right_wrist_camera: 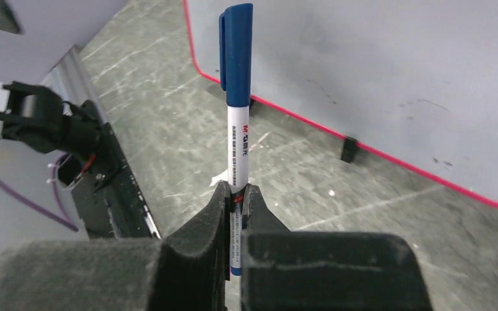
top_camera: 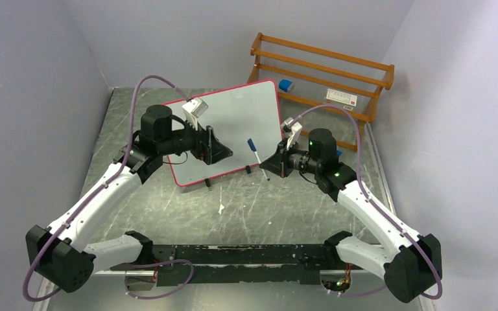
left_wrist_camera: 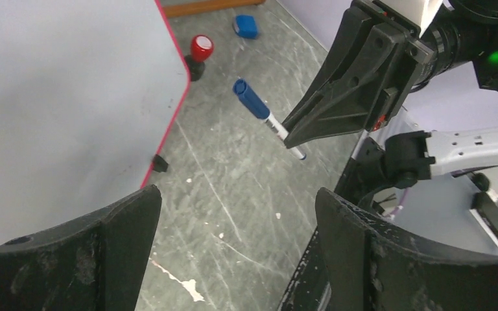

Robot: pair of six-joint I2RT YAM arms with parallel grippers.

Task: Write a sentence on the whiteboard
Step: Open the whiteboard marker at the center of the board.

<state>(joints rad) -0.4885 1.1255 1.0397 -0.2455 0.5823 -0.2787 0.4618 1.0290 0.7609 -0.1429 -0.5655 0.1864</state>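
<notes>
The whiteboard (top_camera: 233, 120) with a pink-red frame lies tilted on the table; it also shows in the left wrist view (left_wrist_camera: 71, 97) and the right wrist view (right_wrist_camera: 376, 78). No sentence shows on it, only faint smudges. My right gripper (top_camera: 272, 165) (right_wrist_camera: 235, 194) is shut on a white marker (top_camera: 256, 155) (right_wrist_camera: 238, 129) with its blue cap on, held just off the board's near right edge. The left wrist view shows the marker (left_wrist_camera: 259, 110) too. My left gripper (top_camera: 219, 152) (left_wrist_camera: 237, 201) is open and empty over the board's near edge.
A wooden rack (top_camera: 324, 71) stands at the back right, with a small blue object (top_camera: 286, 85) (left_wrist_camera: 245, 26) beside it. A red-topped object (left_wrist_camera: 201, 47) sits by the board's corner. Grey walls close in left, back and right. A black rail (top_camera: 233, 256) runs along the near edge.
</notes>
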